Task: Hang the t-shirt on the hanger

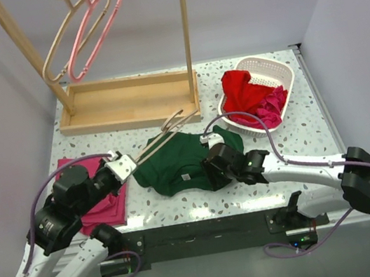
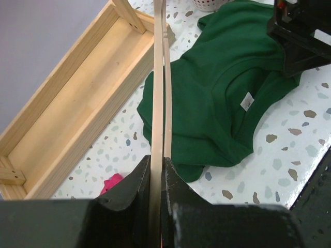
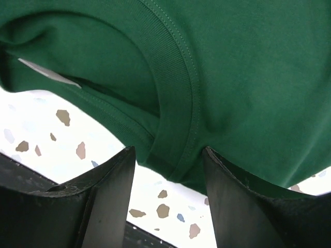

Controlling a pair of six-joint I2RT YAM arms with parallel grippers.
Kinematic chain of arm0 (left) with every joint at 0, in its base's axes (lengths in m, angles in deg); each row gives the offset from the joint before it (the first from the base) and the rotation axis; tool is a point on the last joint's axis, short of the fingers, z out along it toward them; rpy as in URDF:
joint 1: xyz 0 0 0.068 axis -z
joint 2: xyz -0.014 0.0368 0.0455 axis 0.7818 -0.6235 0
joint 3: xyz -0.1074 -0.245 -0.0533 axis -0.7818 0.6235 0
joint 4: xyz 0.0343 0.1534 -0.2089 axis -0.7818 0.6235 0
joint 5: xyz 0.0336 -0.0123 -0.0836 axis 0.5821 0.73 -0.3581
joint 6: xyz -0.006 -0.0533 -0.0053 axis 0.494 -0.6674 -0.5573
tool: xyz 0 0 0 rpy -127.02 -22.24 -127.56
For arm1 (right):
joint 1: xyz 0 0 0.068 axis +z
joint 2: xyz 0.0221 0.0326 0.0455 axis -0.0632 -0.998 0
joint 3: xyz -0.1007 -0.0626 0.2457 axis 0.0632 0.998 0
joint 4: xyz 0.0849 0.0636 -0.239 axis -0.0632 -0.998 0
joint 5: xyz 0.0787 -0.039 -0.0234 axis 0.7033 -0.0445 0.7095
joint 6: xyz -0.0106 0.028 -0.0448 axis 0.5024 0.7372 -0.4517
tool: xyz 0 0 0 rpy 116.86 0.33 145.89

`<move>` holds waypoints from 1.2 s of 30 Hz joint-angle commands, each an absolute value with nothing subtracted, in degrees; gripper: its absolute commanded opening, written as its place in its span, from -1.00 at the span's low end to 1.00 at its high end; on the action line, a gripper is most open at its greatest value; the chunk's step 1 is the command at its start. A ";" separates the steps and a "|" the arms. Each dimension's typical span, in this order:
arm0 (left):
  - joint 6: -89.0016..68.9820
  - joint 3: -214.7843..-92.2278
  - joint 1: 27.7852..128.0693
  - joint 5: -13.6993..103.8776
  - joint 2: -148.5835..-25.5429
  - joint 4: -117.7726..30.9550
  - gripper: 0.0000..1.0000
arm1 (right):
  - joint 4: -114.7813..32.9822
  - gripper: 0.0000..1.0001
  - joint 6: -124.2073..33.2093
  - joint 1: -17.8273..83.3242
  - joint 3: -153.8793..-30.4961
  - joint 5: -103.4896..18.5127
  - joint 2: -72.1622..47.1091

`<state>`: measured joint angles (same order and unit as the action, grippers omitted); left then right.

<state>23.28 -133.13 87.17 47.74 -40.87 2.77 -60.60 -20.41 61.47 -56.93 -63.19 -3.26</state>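
Observation:
The dark green t-shirt lies crumpled on the table's middle, neck toward the front, its white label showing inside the collar. The pale wood hanger is held in the air above the shirt. It shows edge-on in the left wrist view. My left gripper is shut on the hanger's near end, left of the shirt. My right gripper is open at the shirt's front edge. The ribbed collar of the shirt hangs between its spread fingers.
A wooden rack stands at the back, with a pink hanger and a beige hanger hung on it. A white basket at the back right holds a red garment. A folded magenta garment lies under my left arm.

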 commanded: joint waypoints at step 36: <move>24.77 -137.85 97.04 53.17 -30.99 18.37 -1.00 | -64.57 -0.17 -16.28 67.25 -64.11 -78.43 -12.75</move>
<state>24.71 -136.21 95.98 51.22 -31.10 18.11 -63.94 -18.84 66.97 -62.49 -74.51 -12.57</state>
